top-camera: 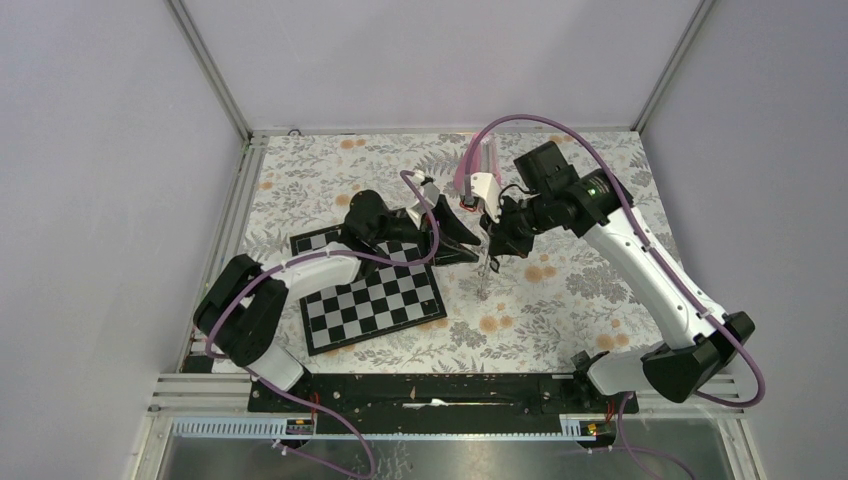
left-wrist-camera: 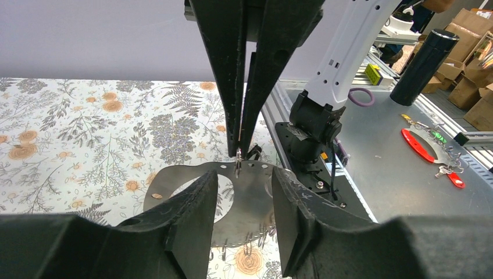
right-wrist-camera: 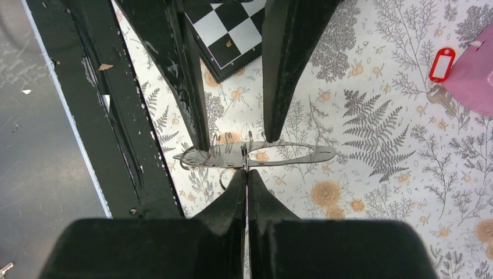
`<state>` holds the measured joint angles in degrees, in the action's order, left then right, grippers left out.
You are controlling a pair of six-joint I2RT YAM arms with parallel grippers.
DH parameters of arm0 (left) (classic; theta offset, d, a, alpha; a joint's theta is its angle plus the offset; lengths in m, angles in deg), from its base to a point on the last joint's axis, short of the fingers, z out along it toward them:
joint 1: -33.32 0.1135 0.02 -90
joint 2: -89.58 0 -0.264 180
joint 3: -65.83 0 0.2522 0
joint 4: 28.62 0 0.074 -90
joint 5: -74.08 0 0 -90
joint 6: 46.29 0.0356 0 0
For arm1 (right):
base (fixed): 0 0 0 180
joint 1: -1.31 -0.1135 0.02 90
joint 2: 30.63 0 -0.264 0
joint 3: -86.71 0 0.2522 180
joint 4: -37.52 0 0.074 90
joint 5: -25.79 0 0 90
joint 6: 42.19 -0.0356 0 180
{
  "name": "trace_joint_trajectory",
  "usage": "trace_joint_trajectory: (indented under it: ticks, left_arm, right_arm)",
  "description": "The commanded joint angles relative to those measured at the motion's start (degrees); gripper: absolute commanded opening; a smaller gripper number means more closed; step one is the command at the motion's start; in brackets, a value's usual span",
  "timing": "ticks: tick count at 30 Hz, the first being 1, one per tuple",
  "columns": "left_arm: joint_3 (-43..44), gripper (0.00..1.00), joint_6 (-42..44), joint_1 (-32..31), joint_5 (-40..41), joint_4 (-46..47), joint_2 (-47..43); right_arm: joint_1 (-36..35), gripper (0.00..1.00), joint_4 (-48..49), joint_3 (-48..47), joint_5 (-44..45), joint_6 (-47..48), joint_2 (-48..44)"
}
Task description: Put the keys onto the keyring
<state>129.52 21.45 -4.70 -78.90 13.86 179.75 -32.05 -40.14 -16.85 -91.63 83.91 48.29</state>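
While my right hand [right-wrist-camera: 245, 174] pinches keyring [right-wrist-camera: 324, 154] rim, left hand [left-wrist-camera: 244, 174] released, astride it; I would close slowly on flat part, no twisting.

A black-and-white chessboard [top-camera: 372, 303] is lying flat on the floral counter [top-camera: 560, 300], while a rounded pink item [top-camera: 484, 158] is lying behind it to the right.

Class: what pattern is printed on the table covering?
The table covering shows grey ferns with orange flowers on white; clearest in the right wrist view.
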Motion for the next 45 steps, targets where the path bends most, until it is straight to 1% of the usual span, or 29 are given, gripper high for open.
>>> trace_joint_trajectory:
  ticks: [1,7,9,12,13,20,27,31,33,36,38,40,43,44,45]
  left_arm:
    - [1.09,0.43,-0.32,-0.96,0.19,7.97,1.57]
    - [0.56,0.42,-2.52,-1.44,1.02,13.34,3.43]
    - [0.67,0.39,-2.94,-1.53,1.24,14.12,3.69]
    - [0.79,0.31,-2.96,-1.68,1.16,14.15,4.16]
    - [0.76,0.30,-2.92,-1.70,1.15,14.07,4.26]
    - [0.82,0.30,-1.77,-1.84,1.07,12.79,4.56]
    - [1.41,0.29,-1.81,-1.97,0.81,11.77,5.03]
    - [1.89,0.24,-2.24,-1.97,0.65,11.69,5.39]
    - [2.15,0.19,-2.39,-2.01,0.67,11.53,5.54]
    - [2.52,0.14,-2.87,-1.96,0.55,11.81,5.76]
    - [2.69,0.09,-3.19,-2.05,0.42,11.79,5.86]
    - [2.73,0.00,-3.38,-2.06,0.25,11.89,5.98]
    - [2.43,0.00,-4.14,-2.06,0.04,12.78,5.95]
    - [2.26,0.00,-4.68,-1.98,-0.01,13.44,5.71]
    - [2.09,0.00,-5.47,-1.91,0.04,14.43,5.53]
  right_arm:
    - [-1.32,0.00,-4.16,-4.42,1.99,-0.74,2.10]
    - [-1.70,0.00,-5.27,-5.00,2.68,-1.05,3.07]
    - [-1.79,0.00,-5.44,-4.93,2.54,-1.13,3.33]
    - [-1.75,0.00,-5.32,-4.94,2.35,-1.24,3.18]
    - [-1.79,0.00,-5.28,-4.99,2.36,-1.23,3.12]
    - [-1.84,0.00,-5.11,-4.86,2.06,-1.33,3.12]
    - [-1.86,0.00,-4.63,-4.77,1.84,-1.48,2.71]
    - [-1.86,0.00,-4.49,-4.77,1.67,-1.49,2.71]
    - [-1.85,0.00,-4.43,-4.64,1.47,-1.62,2.71]
    - [-1.86,0.00,-4.37,-4.58,1.39,-1.66,2.51]
    - [-1.88,0.00,-4.16,-4.43,1.28,-1.76,2.48]
    - [-1.88,0.00,-4.11,-4.46,1.17,-1.85,2.47]
    - [-1.87,0.00,-3.38,-4.39,1.44,-2.11,2.07]
    - [-1.86,0.01,-2.96,-4.10,1.61,-2.31,1.75]
    - [-1.85,0.05,-2.35,-3.69,1.77,-2.54,1.34]
